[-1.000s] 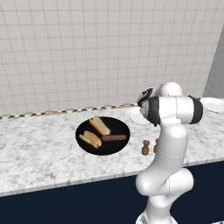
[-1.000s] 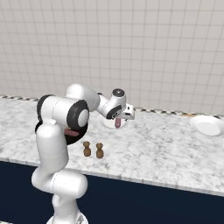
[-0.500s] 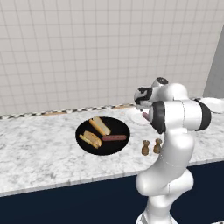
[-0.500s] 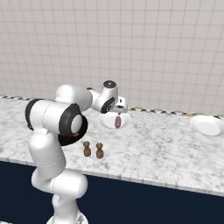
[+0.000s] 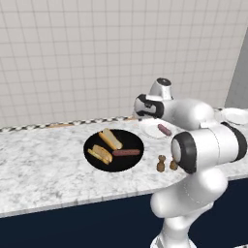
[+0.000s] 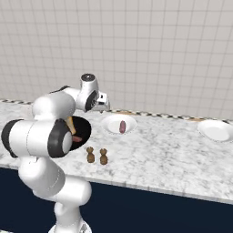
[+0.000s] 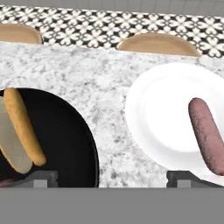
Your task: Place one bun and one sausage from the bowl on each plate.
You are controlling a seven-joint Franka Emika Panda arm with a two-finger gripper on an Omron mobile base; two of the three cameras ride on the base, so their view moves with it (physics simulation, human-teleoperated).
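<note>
The black bowl [image 5: 113, 149] is the landmark here; it sits on the marble desk [image 5: 43, 164]. Inside the bowl, on its left part, two buns lie: one bun [image 5: 100, 154] near the front-left rim and the other bun [image 5: 110, 139] behind it, toward the back. Just to the right of them, still inside the bowl, lies the darker sausage [image 5: 126, 152].

To the right of the bowl, near its front-right edge, two small brown shakers [image 5: 165, 164] stand side by side on the desk.

Behind these and right of the bowl is a white plate [image 5: 151, 128], close to the bowl but not touching it. The pinkish sausage [image 5: 164, 130] lies on this plate.

The pincer [image 7: 111, 178] hangs above the gap between the bowl and this plate; its jaws stand wide apart and grasp nothing.

Far to the right of the bowl, a second white plate [image 6: 215, 130] rests on the desk with nothing on it.
</note>
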